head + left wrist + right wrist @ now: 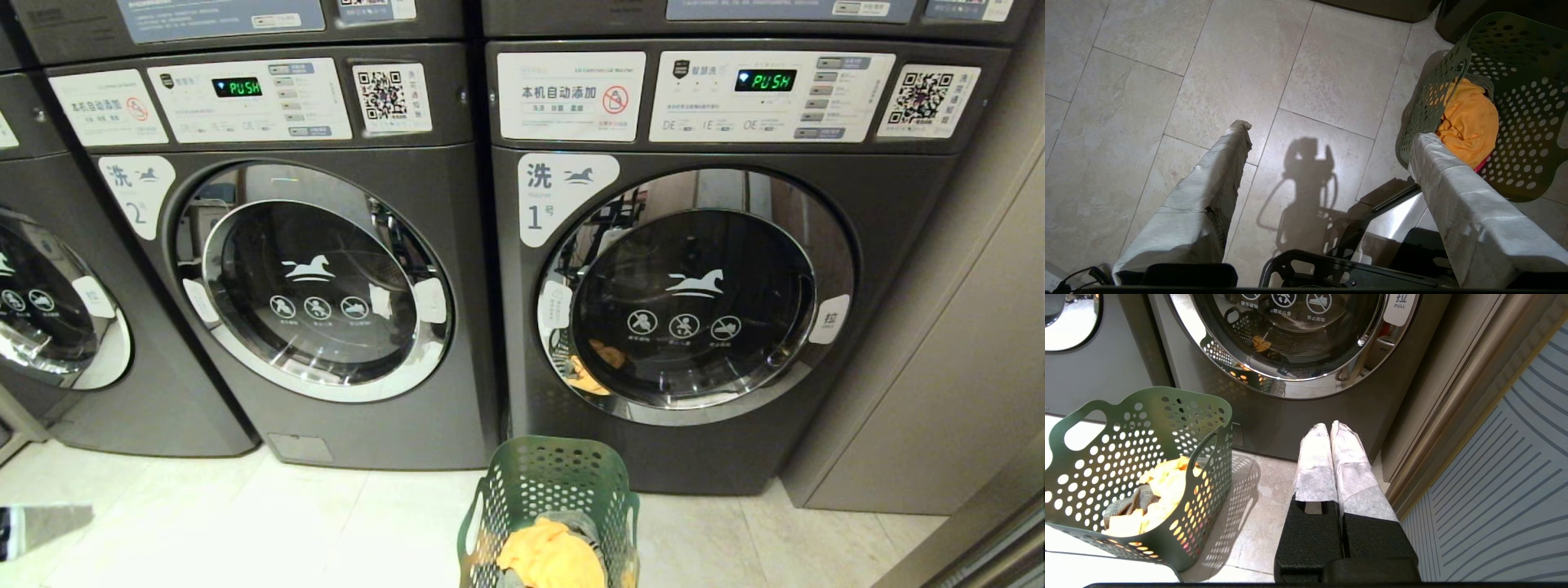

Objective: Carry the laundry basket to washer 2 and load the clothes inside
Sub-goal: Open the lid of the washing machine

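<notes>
Left tool (1327, 134) spread wide beside the laundry basket (549, 498); right tool (1329, 430) pressed together, holding nothing.

Both tools wear soft white wraps and hang above the smooth pale floor tiles (1208, 81). The holey green plastic basket sits on the floor before washer 1 (694, 302), a soft yellow cloth (549, 557) inside. Washer 2 (314, 278), dark grey with a shiny round door, stands shut to its left, so the basket probably needs carrying over.

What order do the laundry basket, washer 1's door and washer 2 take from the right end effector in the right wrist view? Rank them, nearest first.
From the right end effector, shut:
1. Washer 1's door, straight ahead.
2. Laundry basket, beside it on the floor; close to call with 1.
3. Washer 2, beyond the basket.
</notes>
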You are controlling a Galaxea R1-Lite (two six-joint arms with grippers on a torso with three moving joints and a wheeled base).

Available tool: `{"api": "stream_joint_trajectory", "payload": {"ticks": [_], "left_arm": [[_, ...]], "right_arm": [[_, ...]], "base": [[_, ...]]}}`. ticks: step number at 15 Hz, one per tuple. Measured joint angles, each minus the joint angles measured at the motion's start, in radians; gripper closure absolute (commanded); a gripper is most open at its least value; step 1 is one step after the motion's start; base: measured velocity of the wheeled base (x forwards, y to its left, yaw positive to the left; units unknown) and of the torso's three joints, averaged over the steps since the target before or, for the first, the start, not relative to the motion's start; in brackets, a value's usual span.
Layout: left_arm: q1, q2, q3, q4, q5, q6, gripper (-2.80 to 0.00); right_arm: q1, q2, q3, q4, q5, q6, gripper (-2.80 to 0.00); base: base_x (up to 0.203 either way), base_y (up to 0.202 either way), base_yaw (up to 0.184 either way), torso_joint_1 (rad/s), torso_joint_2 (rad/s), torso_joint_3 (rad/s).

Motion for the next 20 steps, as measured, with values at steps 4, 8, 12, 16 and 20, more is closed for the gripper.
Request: {"api": "stream_joint_trajectory", "payload": {"ticks": [4, 8, 12, 16, 20], "left_arm": [[0.001, 0.0, -0.012, 0.0, 0.007, 0.001, -2.8], [-0.003, 0.002, -0.023, -0.004, 0.018, 0.001, -2.8], [-0.009, 0.006, -0.02, 0.001, 0.022, 0.001, -2.8], [-0.011, 0.001, -0.017, 0.003, 0.041, 0.0, -2.8], [-0.017, 0.002, -0.017, 0.002, 0.06, 0.0, -2.8]], "right_arm": [[0.0, 0.0, 0.0, 0.0, 0.0, 0.0, 0.0], [0.0, 0.0, 0.0, 0.0, 0.0, 0.0, 0.0], [0.0, 0.0, 0.0, 0.0, 0.0, 0.0, 0.0], [0.0, 0.0, 0.001, 0.0, 0.001, -0.002, 0.0], [0.0, 0.0, 0.003, -0.001, 0.0, -0.011, 0.0]], "base": [[0.0, 0.0, 0.0, 0.0, 0.0, 0.0], [0.0, 0.0, 0.0, 0.0, 0.0, 0.0], [0.0, 0.0, 0.0, 0.0, 0.0, 0.0], [0.0, 0.0, 0.0, 0.0, 0.0, 0.0], [0.0, 0.0, 0.0, 0.0, 0.0, 0.0]]}}
